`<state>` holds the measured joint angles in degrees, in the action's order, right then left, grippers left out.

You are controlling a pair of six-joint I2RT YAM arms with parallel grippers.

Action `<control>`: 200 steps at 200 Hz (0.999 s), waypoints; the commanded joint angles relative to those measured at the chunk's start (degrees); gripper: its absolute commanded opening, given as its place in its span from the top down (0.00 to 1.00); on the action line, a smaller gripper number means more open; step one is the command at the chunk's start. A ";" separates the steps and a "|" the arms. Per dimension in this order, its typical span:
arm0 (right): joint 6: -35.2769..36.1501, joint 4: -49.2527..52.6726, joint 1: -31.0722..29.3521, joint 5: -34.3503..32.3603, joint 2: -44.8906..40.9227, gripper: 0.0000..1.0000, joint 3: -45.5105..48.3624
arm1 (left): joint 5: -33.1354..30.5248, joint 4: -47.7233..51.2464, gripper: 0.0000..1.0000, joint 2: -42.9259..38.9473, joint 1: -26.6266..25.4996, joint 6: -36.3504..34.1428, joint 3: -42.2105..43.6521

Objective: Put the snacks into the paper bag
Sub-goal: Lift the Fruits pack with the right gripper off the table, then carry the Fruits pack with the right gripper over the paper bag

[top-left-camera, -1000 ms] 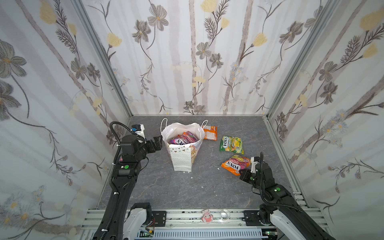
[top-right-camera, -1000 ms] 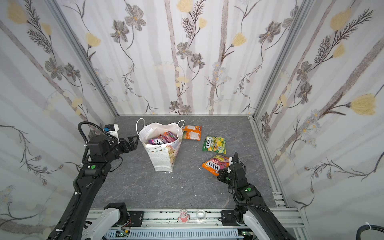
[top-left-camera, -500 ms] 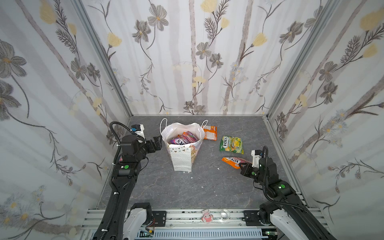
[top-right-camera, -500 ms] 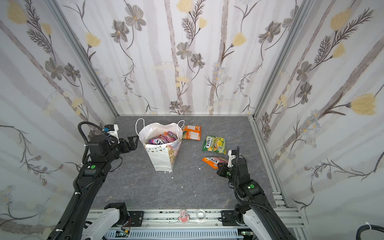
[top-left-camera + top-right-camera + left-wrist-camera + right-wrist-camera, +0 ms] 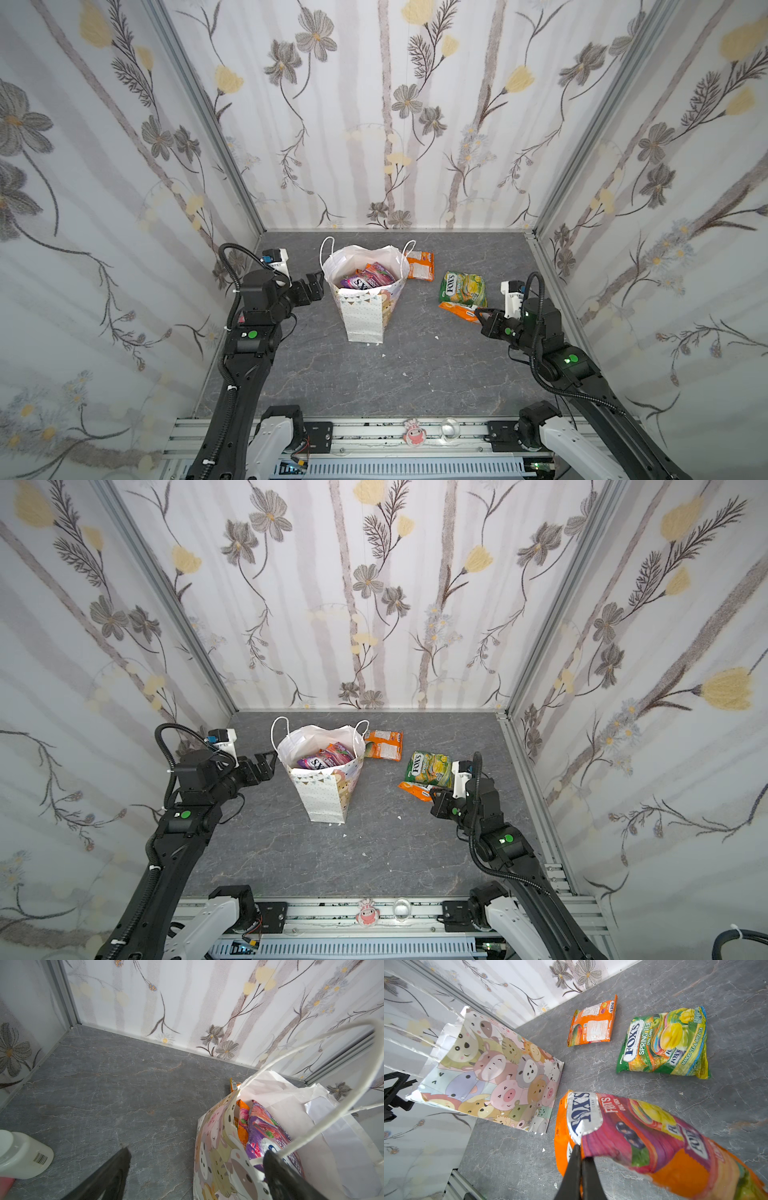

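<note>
The white paper bag stands upright left of centre with several snacks showing in its mouth. My left gripper is open at the bag's left rim, with the cartoon-printed side wall beyond its fingers. My right gripper is shut on the edge of an orange FOX'S packet, which hangs tilted above the floor. A green FOX'S packet and an orange packet lie flat on the floor.
In the left wrist view a small white bottle and a pink object lie near the left wall. A pink figure sits on the front rail. Flowered walls close in the grey floor on three sides.
My right gripper has risen with the orange FOX'S packet, which lay flat and now hangs tilted off the floor. The left arm and the bag have not moved.
</note>
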<state>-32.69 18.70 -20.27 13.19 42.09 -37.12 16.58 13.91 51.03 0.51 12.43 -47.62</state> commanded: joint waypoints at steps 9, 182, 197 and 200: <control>1.97 -1.78 -0.88 2.40 1.80 1.00 -4.09 | 0.38 -1.14 0.00 -0.38 0.02 0.14 -0.34; 6.57 9.22 -13.31 3.63 10.72 1.00 -30.79 | 15.48 -6.11 0.00 1.07 1.97 3.51 -7.16; 6.42 8.80 -13.87 5.00 11.45 1.00 -31.79 | 15.83 -6.34 0.00 2.35 1.98 3.68 -8.36; 6.28 8.64 -14.05 5.34 11.58 1.00 -32.04 | 15.69 -6.35 0.00 2.57 2.07 3.66 -8.41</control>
<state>-26.89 28.71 -33.52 16.58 52.93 -67.46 29.98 10.85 52.23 2.46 15.05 -54.46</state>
